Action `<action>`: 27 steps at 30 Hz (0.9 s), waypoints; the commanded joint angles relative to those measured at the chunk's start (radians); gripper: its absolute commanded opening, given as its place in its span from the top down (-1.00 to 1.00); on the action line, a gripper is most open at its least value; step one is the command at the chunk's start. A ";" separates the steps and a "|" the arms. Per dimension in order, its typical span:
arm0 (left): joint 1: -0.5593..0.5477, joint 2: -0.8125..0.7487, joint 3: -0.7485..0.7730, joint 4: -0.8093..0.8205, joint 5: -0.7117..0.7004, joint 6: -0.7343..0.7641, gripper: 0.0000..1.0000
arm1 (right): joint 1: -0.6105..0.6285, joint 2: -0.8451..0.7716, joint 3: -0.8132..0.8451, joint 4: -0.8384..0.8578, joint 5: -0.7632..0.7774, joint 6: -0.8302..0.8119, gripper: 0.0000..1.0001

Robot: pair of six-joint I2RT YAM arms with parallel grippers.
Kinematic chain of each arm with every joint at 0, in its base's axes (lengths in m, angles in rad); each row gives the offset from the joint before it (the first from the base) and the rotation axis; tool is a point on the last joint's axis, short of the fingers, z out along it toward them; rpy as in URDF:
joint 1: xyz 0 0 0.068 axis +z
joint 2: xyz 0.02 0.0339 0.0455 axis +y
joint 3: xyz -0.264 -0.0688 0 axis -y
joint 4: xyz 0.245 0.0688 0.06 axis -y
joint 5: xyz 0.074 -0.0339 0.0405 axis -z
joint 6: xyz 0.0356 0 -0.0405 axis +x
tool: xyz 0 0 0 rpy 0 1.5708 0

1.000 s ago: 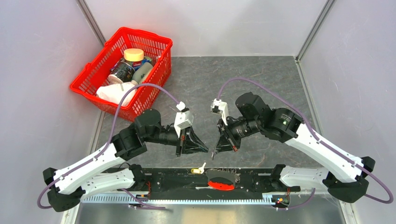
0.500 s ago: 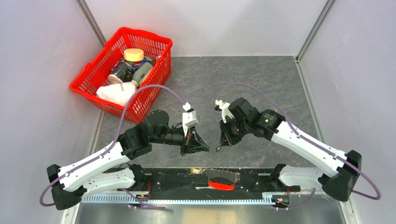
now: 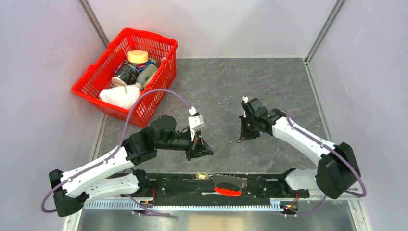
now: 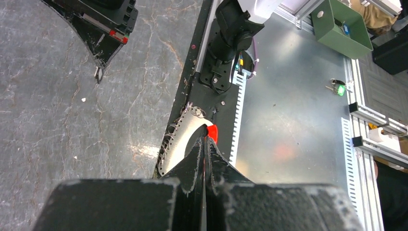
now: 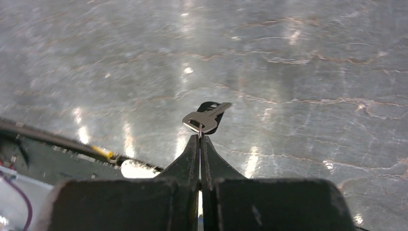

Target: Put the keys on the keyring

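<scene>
Swinging out rightward, the right arm [image 3: 298, 137] now stands well apart from the left arm [image 3: 96, 168], we judge to carry its catch clear before another threading try. The left gripper [image 4: 205, 138] is pressed shut; red shows at its tip, held or lying behind we cannot tell. The right wrist view shows the right gripper [image 5: 200, 138] clamped on a thin wire, probably the ring [image 5: 200, 128], with a silvery key [image 5: 206, 119] dangling from it above the table [image 5: 312, 57]; from overhead that is a mere speck.
</scene>
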 commanded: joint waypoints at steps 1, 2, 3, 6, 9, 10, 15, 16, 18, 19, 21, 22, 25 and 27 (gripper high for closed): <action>-0.003 0.001 -0.006 0.005 -0.027 -0.025 0.96 | -0.055 0.031 -0.053 0.098 0.110 0.084 1.00; -0.003 0.001 -0.006 0.006 -0.027 -0.024 0.95 | -0.069 0.037 -0.065 0.112 0.124 0.094 1.00; -0.003 0.002 -0.006 0.007 -0.027 -0.025 0.96 | -0.081 0.043 -0.074 0.123 0.135 0.099 1.00; -0.003 0.007 -0.006 0.009 -0.029 -0.027 0.95 | -0.108 0.068 -0.093 0.147 0.154 0.113 1.00; -0.003 0.015 -0.003 0.008 -0.027 -0.026 0.95 | -0.126 0.098 -0.095 0.157 0.160 0.120 0.94; -0.003 0.018 -0.001 0.010 -0.027 -0.026 0.96 | -0.128 0.097 -0.095 0.160 0.158 0.120 0.68; -0.002 0.034 0.006 0.013 -0.026 -0.026 0.96 | -0.128 -0.001 -0.099 0.159 0.115 0.104 -0.07; -0.002 0.038 0.008 0.013 -0.026 -0.027 0.95 | -0.128 -0.032 -0.092 0.137 0.116 0.093 -0.12; -0.002 0.043 0.016 0.013 -0.022 -0.027 0.95 | -0.128 -0.081 -0.072 0.085 0.098 0.064 -0.16; -0.003 0.046 0.020 0.013 -0.022 -0.025 0.96 | -0.128 -0.108 -0.061 0.056 0.078 0.050 -0.17; -0.003 0.050 0.027 0.014 -0.019 -0.025 0.96 | -0.128 -0.151 -0.041 -0.005 0.016 0.022 -0.18; -0.003 0.054 0.033 0.014 -0.014 -0.025 0.96 | -0.128 -0.167 -0.032 -0.034 -0.002 0.011 -0.19; -0.002 0.062 0.050 0.007 -0.017 -0.031 0.96 | -0.128 -0.208 -0.035 -0.130 -0.077 -0.010 -0.19; -0.002 0.065 0.059 0.003 -0.018 -0.033 0.96 | -0.126 -0.233 -0.067 -0.160 -0.167 -0.015 -0.16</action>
